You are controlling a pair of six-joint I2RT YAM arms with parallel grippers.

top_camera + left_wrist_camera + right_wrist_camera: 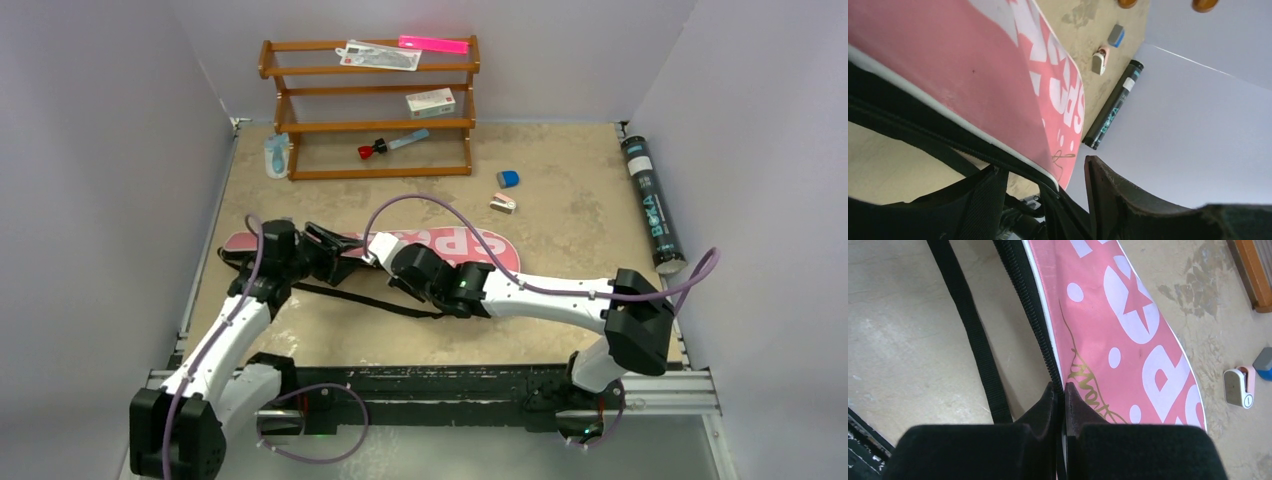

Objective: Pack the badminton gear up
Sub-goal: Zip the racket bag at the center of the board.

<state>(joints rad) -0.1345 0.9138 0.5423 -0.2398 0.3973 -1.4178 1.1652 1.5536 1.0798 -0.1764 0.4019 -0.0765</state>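
Note:
The long pink bag (470, 246) lettered SPORT stretches across the middle of the table, its zipper edge held up off the top and its black strap (370, 300) trailing toward me. My right gripper (1064, 392) is shut on the bag's black zipper edge (1035, 315), beside the gold script. My left gripper (1048, 192) is at the same edge just to the left, jaws apart, with the white-piped rim of the bag (973, 65) running between them. In the top view the two grippers (345, 250) (378, 258) nearly meet over the bag. The black BOKA tube (652, 203) lies along the right wall.
A brown wooden rack (370, 105) stands at the back with a white box (430, 102) and small packets on its shelves. A blue block (508, 178) and a small white-and-pink piece (503, 203) lie behind the bag. Walls close in on three sides.

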